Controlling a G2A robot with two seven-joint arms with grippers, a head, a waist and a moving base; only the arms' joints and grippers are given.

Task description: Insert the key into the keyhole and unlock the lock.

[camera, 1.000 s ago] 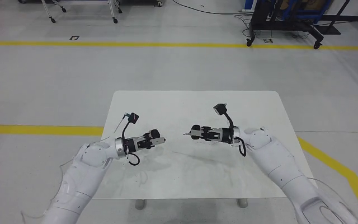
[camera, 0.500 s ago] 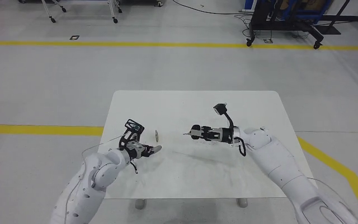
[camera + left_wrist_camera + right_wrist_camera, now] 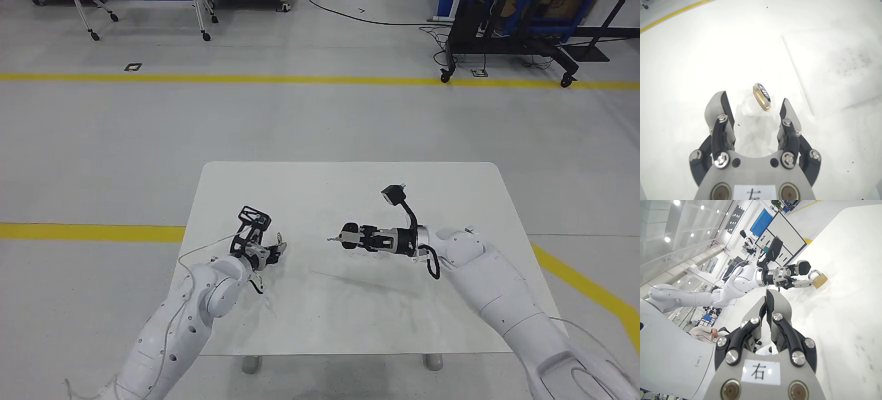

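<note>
A brass padlock [image 3: 762, 96] with a silver shackle stands on its edge on the white table [image 3: 696, 56]. My left gripper [image 3: 755, 107] is open just short of the padlock, one finger on each side and neither touching it. From the right wrist, the padlock [image 3: 818, 278] sits beside the tips of the left gripper [image 3: 806, 275]. My right gripper [image 3: 768, 294] hovers above the table's middle, shut on the thin key [image 3: 766, 287], which points toward the left arm. From above, the key tip [image 3: 329, 240] sticks out of the right gripper [image 3: 345, 238], a short gap from the left gripper [image 3: 272, 246].
The table edge [image 3: 350, 165] runs along the far side, with bare table top around both arms. A dark equipment frame [image 3: 510, 40] stands on the floor far behind.
My left arm drew back from the padlock, turned its wrist, then came up to it again with fingers open. The padlock stays standing on the table. The right arm and key have not moved.
</note>
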